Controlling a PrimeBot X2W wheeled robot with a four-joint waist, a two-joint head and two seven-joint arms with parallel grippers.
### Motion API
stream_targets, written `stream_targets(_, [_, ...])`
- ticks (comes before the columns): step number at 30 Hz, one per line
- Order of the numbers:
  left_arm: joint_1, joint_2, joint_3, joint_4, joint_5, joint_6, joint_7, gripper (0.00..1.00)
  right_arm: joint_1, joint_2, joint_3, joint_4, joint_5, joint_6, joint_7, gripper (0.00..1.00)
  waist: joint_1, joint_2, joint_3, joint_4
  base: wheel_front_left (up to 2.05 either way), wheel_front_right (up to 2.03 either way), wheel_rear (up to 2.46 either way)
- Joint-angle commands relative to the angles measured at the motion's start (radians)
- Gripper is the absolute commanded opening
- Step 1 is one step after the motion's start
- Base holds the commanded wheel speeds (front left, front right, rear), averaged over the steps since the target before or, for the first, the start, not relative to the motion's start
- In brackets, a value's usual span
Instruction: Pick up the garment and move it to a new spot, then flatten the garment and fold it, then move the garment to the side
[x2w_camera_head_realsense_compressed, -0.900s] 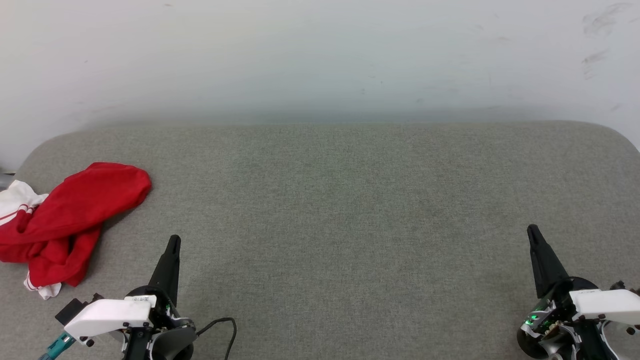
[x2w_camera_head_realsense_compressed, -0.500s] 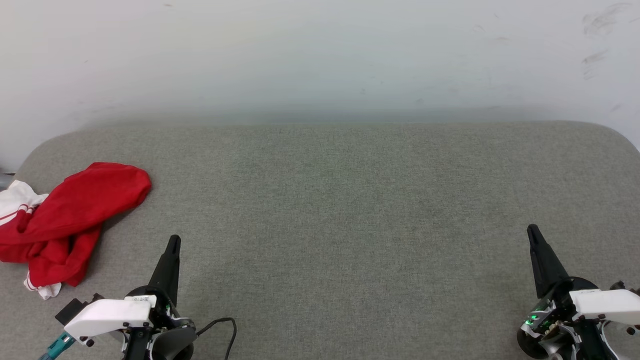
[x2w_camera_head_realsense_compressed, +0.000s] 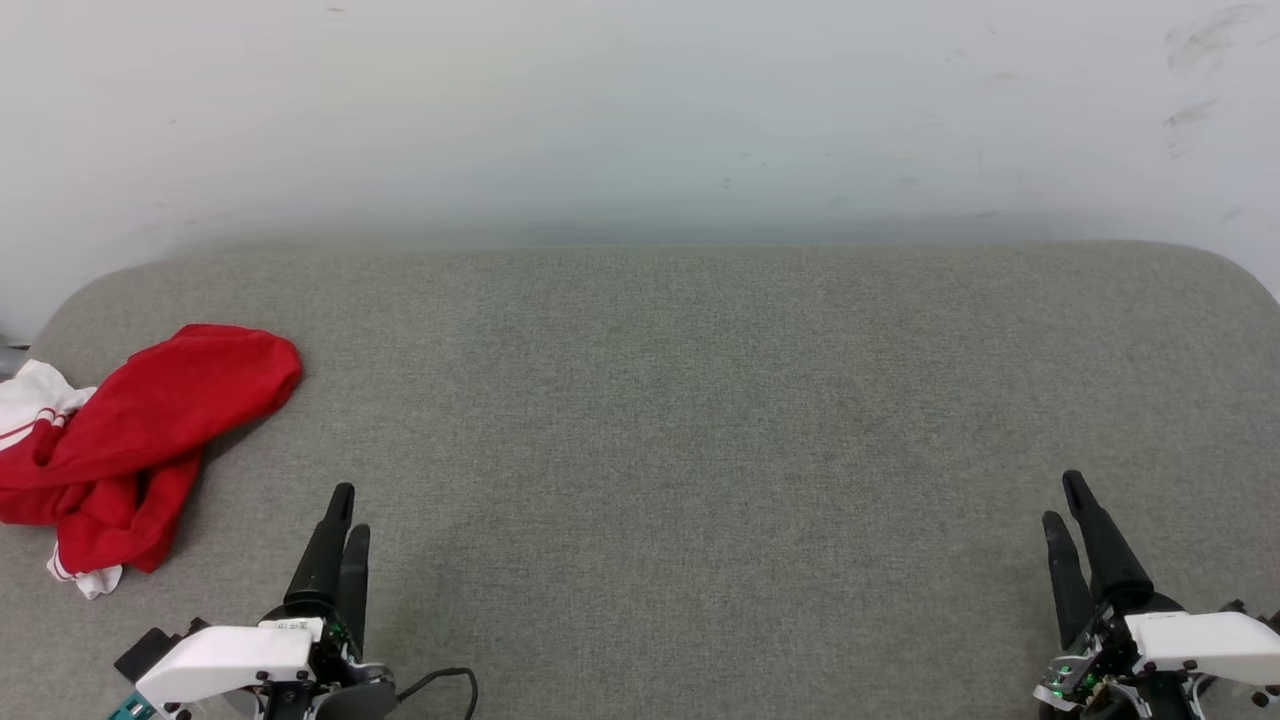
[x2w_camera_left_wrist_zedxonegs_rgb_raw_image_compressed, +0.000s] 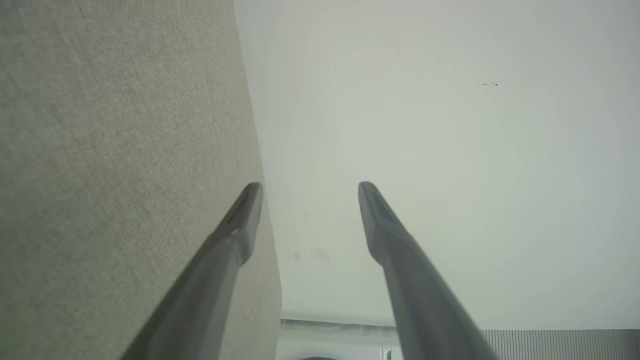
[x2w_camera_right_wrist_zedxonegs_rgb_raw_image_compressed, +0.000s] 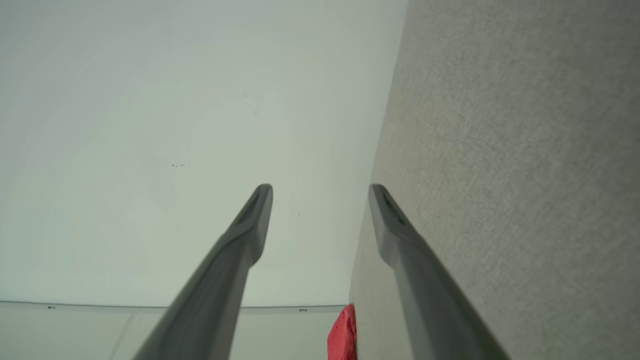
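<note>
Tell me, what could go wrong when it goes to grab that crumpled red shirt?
The red shirt lies bunched at the grey padded surface's left edge; a clumsy nudge might push it off. The open left gripper could pinch several layers at once, making flattening harder. The open right gripper sits far across the surface, a long reach if needed.

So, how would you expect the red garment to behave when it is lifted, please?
The garment lies crumpled in soft folds, so it will probably hang limp and unfurl. It looks thin, so likely light. On the textured grey surface, pushing would probably bunch it.
</note>
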Motion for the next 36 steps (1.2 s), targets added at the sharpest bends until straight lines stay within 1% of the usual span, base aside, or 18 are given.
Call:
stream_targets(1, [-0.014, 0.002, 0.005, -0.025, 0.027, 0.0, -0.014, 1.0, -0.013, 0.0, 0.002, -0.029, -0.032, 0.0, -0.015, 1.0, 0.0, -0.0001, 0.001, 0.0, 0.0, 0.0, 0.0])
stream_targets(6, [-0.015, 0.002, 0.017, -0.044, 0.106, 0.001, -0.038, 1.0, -0.004, 0.0, -0.001, -0.058, -0.128, 0.0, -0.039, 1.0, 0.0, -0.0001, 0.001, 0.001, 0.0, 0.0, 0.0])
stream_targets(9, [-0.015, 0.002, 0.019, -0.065, 0.163, 0.011, -0.051, 1.0, 0.0, 0.0, -0.003, -0.077, -0.189, 0.0, -0.053, 1.0, 0.0, -0.0001, 0.002, 0.001, 0.0, 0.0, 0.0])
stream_targets(17, [-0.006, 0.003, -0.002, -0.13, 0.332, 0.062, -0.086, 1.0, 0.008, 0.0, 0.007, -0.137, -0.385, 0.0, -0.087, 1.0, 0.0, -0.0001, 0.003, 0.003, 0.0, 0.0, 0.0])
stream_targets(26, [0.007, 0.003, -0.037, -0.173, 0.528, 0.126, -0.121, 1.0, 0.019, 0.0, 0.026, -0.194, -0.608, 0.0, -0.123, 1.0, 0.0, -0.0001, 0.003, 0.004, 0.0, 0.0, 0.0])
stream_targets(33, [0.015, 0.003, -0.062, -0.183, 0.667, 0.153, -0.147, 1.0, 0.034, 0.0, 0.048, -0.213, -0.756, 0.0, -0.148, 1.0, 0.0, -0.0001, 0.001, 0.005, 0.0, 0.0, 0.0])
stream_targets(36, [0.017, 0.003, -0.069, -0.186, 0.705, 0.16, -0.153, 1.0, 0.039, 0.0, 0.052, -0.213, -0.79, 0.0, -0.155, 1.0, 0.0, -0.0001, 0.001, 0.006, 0.0, 0.0, 0.0])
